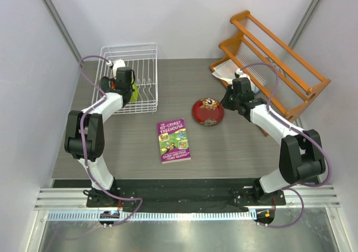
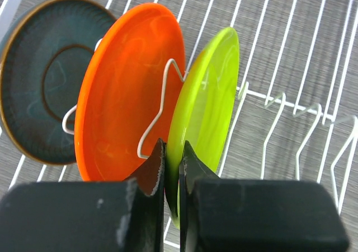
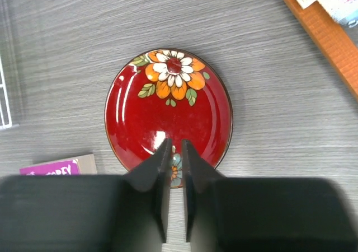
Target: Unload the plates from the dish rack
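So far: one of the four plates is out, by my reading. The dark red floral plate lies flat on the table, right of centre in the top view and well apart from the dish rack.
Dish rack: upper left of the top view, with the left arm reaching into it.
In the rack: three plates stand on edge between the tines. In the left wrist view the teal-blue plate is at far left, the orange plate is beside it, and the lime green plate is next to the bare tines.
Left gripper: clamped on the lower rim of the lime green plate, one finger on each face. The plate looks seated in its slot, not yet lifted.
Right gripper: jaws drawn almost together above the near rim of the dark red floral plate. It seems to hold nothing.
Left to do: lift out the lime green plate and set it down, then the orange and the teal-blue.
Not part of the job: the book at lower centre and the orange wooden rack at upper right.
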`<state>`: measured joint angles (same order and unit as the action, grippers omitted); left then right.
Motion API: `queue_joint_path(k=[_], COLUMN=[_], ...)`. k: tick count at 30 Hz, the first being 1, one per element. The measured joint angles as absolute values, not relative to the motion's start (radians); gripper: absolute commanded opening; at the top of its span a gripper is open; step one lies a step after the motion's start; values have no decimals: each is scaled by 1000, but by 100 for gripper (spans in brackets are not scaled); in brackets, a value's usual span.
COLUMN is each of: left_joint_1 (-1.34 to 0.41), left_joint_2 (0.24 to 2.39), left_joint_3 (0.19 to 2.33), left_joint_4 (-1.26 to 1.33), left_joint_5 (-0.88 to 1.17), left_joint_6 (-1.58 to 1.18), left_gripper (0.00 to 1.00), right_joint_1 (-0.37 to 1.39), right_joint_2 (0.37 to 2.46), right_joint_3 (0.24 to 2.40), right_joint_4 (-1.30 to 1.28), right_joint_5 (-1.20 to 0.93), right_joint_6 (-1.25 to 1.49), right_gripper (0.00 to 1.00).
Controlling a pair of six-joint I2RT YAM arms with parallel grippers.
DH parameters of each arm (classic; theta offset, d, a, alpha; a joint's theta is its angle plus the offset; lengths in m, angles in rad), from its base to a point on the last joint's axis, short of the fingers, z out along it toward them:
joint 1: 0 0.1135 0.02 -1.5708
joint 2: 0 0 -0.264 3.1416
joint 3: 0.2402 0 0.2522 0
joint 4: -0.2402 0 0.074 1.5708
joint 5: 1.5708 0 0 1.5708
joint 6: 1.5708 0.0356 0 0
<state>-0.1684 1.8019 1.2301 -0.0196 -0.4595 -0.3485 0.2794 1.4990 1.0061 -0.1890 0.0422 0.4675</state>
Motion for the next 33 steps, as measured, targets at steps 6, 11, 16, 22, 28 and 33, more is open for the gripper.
queue_joint_path(k=[6,11,16,22,28,33], left_joint_1=[-175,-175,-171,-161,-165,-165], left_joint_2=[1780,1730,1628,1480,1380,1371], left_joint_3=[1217,1212,1206,1192,1124,1061], left_joint_4=[-29,-64,-109,-154,-151,-125], left_joint_5=[-453,-453,-456,-360,-170,-16], left_joint_6=[-350,-334,-335,-409,-528,-622], left_gripper=[0,0,0,0,0,0], right_joint_1=[286,299,321,345,350,351], right_joint_2=[1499,1499,1499,1504,1531,1588], right_joint_3=[1006,1006,1006,1022,1047,1056], right_joint_4=[-189,-189,-189,-188,-110,56], right_joint_5=[43,49,51,17,-130,-310], right_joint_6=[467,467,467,465,482,551], right_gripper=[62,65,66,70,85,97])
